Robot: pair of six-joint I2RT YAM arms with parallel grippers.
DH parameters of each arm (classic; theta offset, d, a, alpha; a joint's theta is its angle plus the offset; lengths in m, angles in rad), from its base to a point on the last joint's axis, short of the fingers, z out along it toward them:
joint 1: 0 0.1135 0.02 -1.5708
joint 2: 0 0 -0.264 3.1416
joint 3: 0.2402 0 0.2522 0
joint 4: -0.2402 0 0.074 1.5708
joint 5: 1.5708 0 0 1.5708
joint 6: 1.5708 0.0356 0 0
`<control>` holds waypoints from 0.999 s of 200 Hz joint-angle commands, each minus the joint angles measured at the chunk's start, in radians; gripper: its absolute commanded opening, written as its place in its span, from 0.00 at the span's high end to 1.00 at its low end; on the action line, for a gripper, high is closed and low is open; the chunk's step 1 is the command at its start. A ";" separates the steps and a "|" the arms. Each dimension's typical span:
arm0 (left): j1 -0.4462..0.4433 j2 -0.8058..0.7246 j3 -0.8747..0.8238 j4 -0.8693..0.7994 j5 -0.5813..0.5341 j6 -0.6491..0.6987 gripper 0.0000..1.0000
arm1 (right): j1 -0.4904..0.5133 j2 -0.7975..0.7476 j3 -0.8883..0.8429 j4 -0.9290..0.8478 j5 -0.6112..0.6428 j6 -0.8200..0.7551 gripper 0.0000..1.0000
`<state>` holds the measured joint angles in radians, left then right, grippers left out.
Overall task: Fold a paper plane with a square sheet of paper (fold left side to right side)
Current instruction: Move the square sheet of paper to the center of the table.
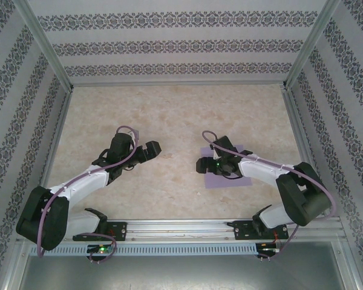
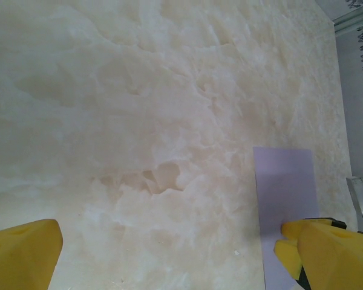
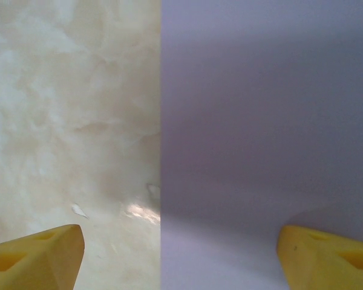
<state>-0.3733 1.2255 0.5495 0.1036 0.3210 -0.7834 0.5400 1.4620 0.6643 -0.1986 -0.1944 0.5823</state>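
the square sheet of paper (image 1: 222, 181) lies flat on the bench (image 1: 169, 109), in its right half and somewhat nearer the near edge than the far one, partly hidden under the right arm in the top view. no crease shows on it. the right gripper (image 3: 181, 241) hangs low over the sheet's left edge with its jaws spread wide and nothing between them. in the right wrist view one yellow finger (image 3: 42, 254) is over bare bench and the other over lavender paper (image 3: 266, 121), so the edge runs between them. the left gripper (image 1: 148, 151) is also wide and empty, over bare bench well to the left of the sheet, which the left wrist view shows flat ahead (image 2: 284, 187).

the step in hand looks like sliding the flat sheet left toward the middle of the bench. to do it well, the outer finger should likely touch down just beside the edge and slide under as the jaws pinch, since thin paper tends to skid rather than lift. for the fold after that, the left gripper could pin the sheet. the edge should then arc over and meet the right edge squarely before any crease is pressed.
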 commanded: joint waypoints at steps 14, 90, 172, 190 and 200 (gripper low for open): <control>-0.012 -0.054 0.008 -0.079 -0.077 0.009 0.00 | 0.076 0.085 0.024 0.111 -0.009 0.128 0.16; -0.012 -0.124 0.013 -0.161 -0.149 0.006 0.00 | 0.285 0.330 0.173 0.314 0.067 0.384 0.16; -0.012 -0.137 0.013 -0.189 -0.139 -0.005 0.03 | 0.306 0.226 0.256 0.229 0.133 0.270 0.12; -0.013 -0.127 0.015 -0.183 -0.108 -0.008 0.07 | 0.283 0.149 0.240 0.171 0.178 0.218 0.09; -0.013 -0.118 0.017 -0.178 -0.086 -0.009 0.12 | 0.263 0.106 0.223 0.142 0.201 0.188 0.07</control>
<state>-0.3733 1.0973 0.5495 -0.0570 0.1894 -0.7872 0.8387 1.6806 0.8963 0.0360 -0.0788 0.8600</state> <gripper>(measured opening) 0.924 0.912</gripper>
